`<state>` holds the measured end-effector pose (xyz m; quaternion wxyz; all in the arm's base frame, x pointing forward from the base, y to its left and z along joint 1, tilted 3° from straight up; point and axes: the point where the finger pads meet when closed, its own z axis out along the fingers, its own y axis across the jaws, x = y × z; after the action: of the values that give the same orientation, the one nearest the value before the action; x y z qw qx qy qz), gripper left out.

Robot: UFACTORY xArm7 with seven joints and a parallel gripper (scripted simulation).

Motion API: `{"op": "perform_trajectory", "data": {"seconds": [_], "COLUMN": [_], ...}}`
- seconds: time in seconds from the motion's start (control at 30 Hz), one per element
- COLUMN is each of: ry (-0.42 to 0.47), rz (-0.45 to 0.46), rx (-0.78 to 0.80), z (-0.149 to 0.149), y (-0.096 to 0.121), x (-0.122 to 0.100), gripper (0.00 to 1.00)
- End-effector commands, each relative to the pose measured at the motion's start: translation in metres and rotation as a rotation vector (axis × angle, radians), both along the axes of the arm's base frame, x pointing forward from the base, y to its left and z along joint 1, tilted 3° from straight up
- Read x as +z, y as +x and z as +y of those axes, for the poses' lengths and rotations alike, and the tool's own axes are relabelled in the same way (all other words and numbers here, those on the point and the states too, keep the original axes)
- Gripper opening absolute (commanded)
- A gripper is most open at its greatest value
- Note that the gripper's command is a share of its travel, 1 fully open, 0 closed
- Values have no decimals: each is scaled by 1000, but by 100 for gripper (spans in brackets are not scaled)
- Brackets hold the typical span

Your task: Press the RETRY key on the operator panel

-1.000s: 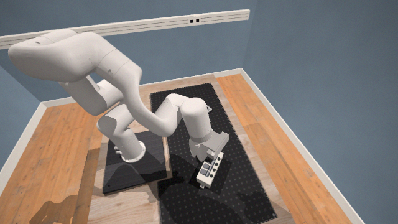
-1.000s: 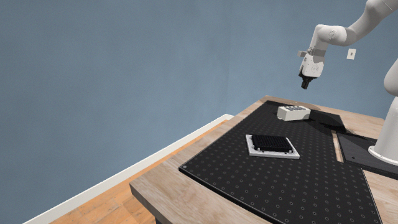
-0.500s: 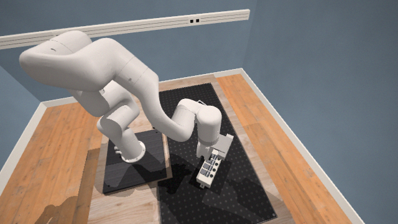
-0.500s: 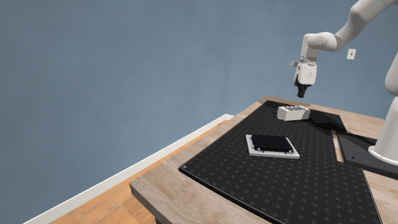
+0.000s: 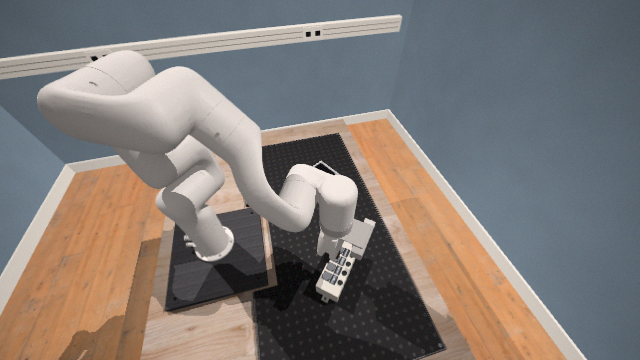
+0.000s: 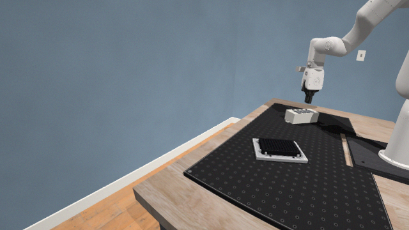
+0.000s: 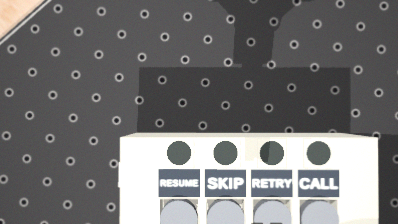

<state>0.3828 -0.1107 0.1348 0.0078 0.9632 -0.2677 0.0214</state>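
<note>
The white operator panel [image 5: 336, 277] lies on the black perforated mat; it also shows in the exterior view [image 6: 301, 115] and the wrist view [image 7: 247, 180]. Its labels read RESUME [image 7: 179, 183], SKIP [image 7: 225, 183], RETRY [image 7: 271, 183] and CALL [image 7: 318, 183], left to right. The four round lamps above the labels are all dark, including RETRY's lamp [image 7: 272, 153]. The grey keys sit below the labels, cut off by the frame edge; the RETRY key [image 7: 271, 214] is third from the left. My gripper [image 6: 308, 97] is shut and empty, hovering a short way above the panel.
A white-framed tray with a black gridded insert [image 6: 278, 149] lies on the mat, apart from the panel. The arm's base [image 5: 212, 245] stands on a dark plate beside the mat. The table's wooden edges surround the mat.
</note>
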Motion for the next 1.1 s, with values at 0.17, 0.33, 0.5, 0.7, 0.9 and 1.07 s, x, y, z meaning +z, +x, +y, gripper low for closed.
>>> {"op": "perform_trajectory", "data": {"seconds": [0.17,0.33,0.5,0.7,0.9,1.07], "ry": [-2,-2,-2,-2,-2,-2], "rz": [-4,-4,-4,-4,-4,-4], "rx": [0,0,0,0,0,0], "z": [-1,-1,-1,-1,-1,-1], "y": [2,2,2,2,2,2], "x": [-14,-16,-16,-16,-16,-16], "gripper": [0,0,0,0,0,0]}}
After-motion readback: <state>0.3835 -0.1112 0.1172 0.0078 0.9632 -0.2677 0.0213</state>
